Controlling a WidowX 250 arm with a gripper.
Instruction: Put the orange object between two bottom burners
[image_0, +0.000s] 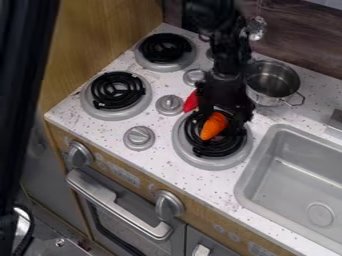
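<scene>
Over the front right burner (205, 161) hangs the black gripper (224, 116), coming down from the top edge. The orange object (214, 126), shaped like a carrot, is right at the gripper's lower end, above the black coil, its narrower end pointing down and left. Its upper part is partly covered by the gripper. Whether it touches the coil is hard to make out. To the left, the front left burner (116, 115) has a bare coil. Between these two burners are knobs (139, 138) on the speckled white counter.
A red object (191, 102) lies just left of the gripper, partly hidden by it. Behind and right stands a metal pot (272, 80). The grey sink (294, 172) takes up the right side. Another burner (165, 51) is at the back left.
</scene>
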